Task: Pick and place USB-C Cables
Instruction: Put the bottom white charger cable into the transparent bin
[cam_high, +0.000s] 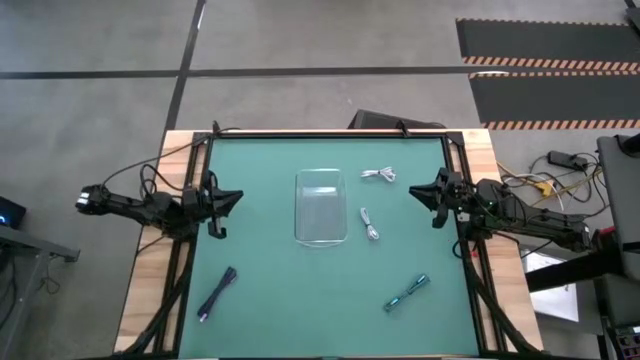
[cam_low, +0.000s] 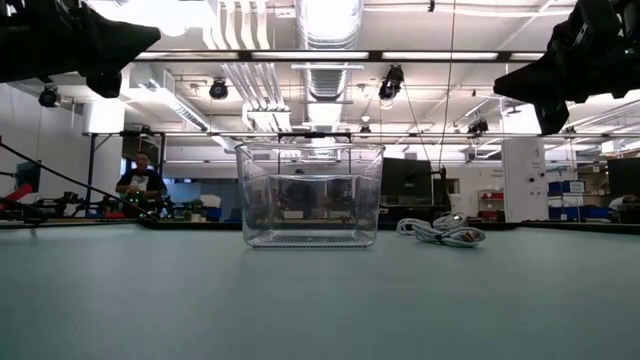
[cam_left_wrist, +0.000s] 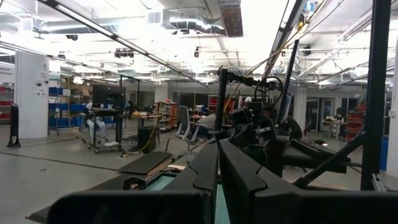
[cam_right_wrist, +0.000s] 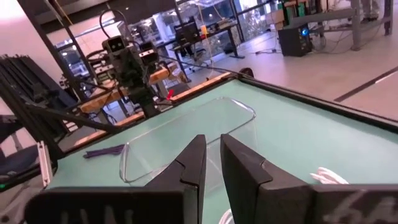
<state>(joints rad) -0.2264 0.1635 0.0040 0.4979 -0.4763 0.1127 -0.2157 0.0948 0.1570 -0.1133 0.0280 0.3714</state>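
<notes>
The clear tray (cam_high: 321, 207) stands mid-table, seen too in the low view (cam_low: 310, 195) and the right wrist view (cam_right_wrist: 186, 134). One white-silver cable (cam_high: 378, 174) lies beyond its right far corner, also visible in the low view (cam_low: 442, 231). A second white-silver cable (cam_high: 370, 224) lies just right of the tray. The teal-blue cable (cam_high: 406, 292) lies near right, and the dark purple-black cable (cam_high: 217, 293) near left (cam_right_wrist: 102, 151). My left gripper (cam_high: 236, 198) hovers shut left of the tray. My right gripper (cam_high: 418, 190) hovers shut to its right. Both are raised above the table.
The green mat (cam_high: 300, 320) ends at wooden borders with black frame rails on the left (cam_high: 185, 260) and right (cam_high: 470, 270). In the low view both grippers sit high, the left (cam_low: 140, 40) and the right (cam_low: 510, 85). A person (cam_low: 140, 180) sits far behind the table.
</notes>
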